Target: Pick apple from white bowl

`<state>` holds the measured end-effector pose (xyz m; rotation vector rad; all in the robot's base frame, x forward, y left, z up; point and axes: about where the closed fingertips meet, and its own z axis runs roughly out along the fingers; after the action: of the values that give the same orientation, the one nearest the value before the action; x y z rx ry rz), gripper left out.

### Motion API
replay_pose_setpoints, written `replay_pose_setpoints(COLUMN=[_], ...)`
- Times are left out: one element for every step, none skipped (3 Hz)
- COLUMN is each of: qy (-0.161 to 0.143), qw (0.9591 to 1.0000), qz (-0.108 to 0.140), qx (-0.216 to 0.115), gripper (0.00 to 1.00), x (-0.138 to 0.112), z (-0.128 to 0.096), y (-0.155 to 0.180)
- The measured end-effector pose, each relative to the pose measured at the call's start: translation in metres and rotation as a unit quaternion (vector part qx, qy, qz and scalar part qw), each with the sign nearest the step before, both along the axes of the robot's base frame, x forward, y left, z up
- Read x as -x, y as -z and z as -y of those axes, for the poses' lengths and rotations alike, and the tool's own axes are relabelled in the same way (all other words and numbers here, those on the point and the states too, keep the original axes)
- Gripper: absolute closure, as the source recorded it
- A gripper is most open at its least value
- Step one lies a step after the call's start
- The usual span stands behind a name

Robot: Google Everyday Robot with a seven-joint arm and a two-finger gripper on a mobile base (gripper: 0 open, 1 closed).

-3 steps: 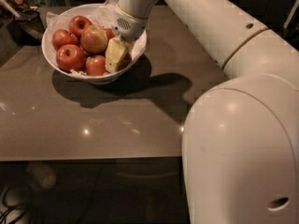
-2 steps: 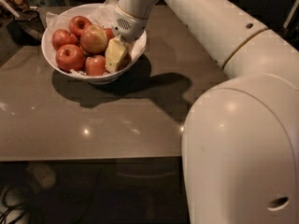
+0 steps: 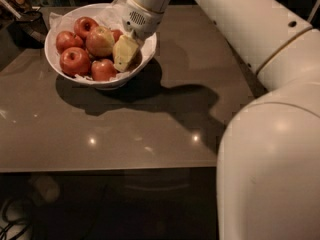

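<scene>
The white bowl (image 3: 65,71) stands at the far left of the brown table, lined with crumpled white paper (image 3: 112,11). It holds several apples: red ones (image 3: 75,60) and a larger red-and-yellow streaked apple (image 3: 100,40). My gripper (image 3: 125,52) reaches down from the white wrist (image 3: 140,19) into the right side of the bowl, beside the streaked apple and just above a red apple (image 3: 104,69). Its tip covers that part of the bowl. The palest yellow-tan apple is held in the gripper's fingers.
Dark objects (image 3: 22,16) lie at the table's far left corner, beside the bowl. My white arm (image 3: 240,19) crosses above the table's right side and my body (image 3: 270,169) fills the lower right. The table's front edge (image 3: 110,170) runs across the lower part of the view.
</scene>
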<state>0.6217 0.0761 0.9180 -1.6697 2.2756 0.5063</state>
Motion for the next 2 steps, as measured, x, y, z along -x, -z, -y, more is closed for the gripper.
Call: replay_pose_setpoints(qy=[-0.015, -0.05], qw=[0.999, 0.996], qz=[0.034, 0.051], qx=[-0.025, -0.055], gripper=[1.0, 1.0], x=[0.021, 0.044], z=[0.012, 0.019], y=[-0.037, -0.071])
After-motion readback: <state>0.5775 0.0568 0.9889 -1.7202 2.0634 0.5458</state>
